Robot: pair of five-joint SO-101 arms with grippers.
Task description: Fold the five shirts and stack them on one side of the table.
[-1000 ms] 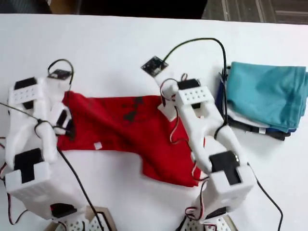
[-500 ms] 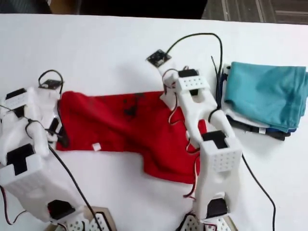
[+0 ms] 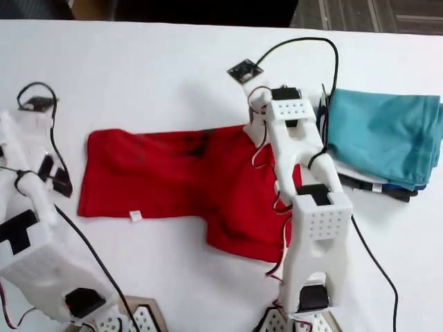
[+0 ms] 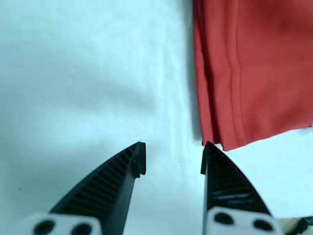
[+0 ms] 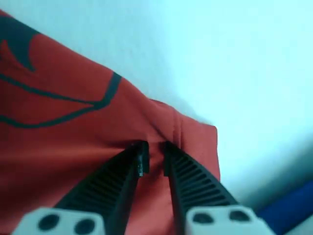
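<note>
A red shirt [image 3: 173, 180] with a dark print lies spread across the middle of the white table [image 3: 159, 76]. My right gripper [image 3: 255, 131] sits at its far right corner. In the right wrist view that gripper [image 5: 154, 159] is shut on a small fold of the red shirt [image 5: 63, 147] near its hem. My left gripper [image 3: 55, 174] stands open over bare table just off the shirt's left edge. In the left wrist view the gripper [image 4: 173, 159] holds nothing, and the hem of the red shirt [image 4: 254, 73] lies beside one fingertip [image 4: 208, 156].
A stack of folded shirts [image 3: 384, 135], teal on top with white and dark ones beneath, rests at the right side, close to the right arm. The small black board on a cable [image 3: 243, 70] beyond the shirt is my right wrist camera. Bare table stretches across the far side.
My left gripper let go of the shirt's left edge and drew back to the left. My right gripper moved toward the far right with the corner, and the shirt now lies flatter.
</note>
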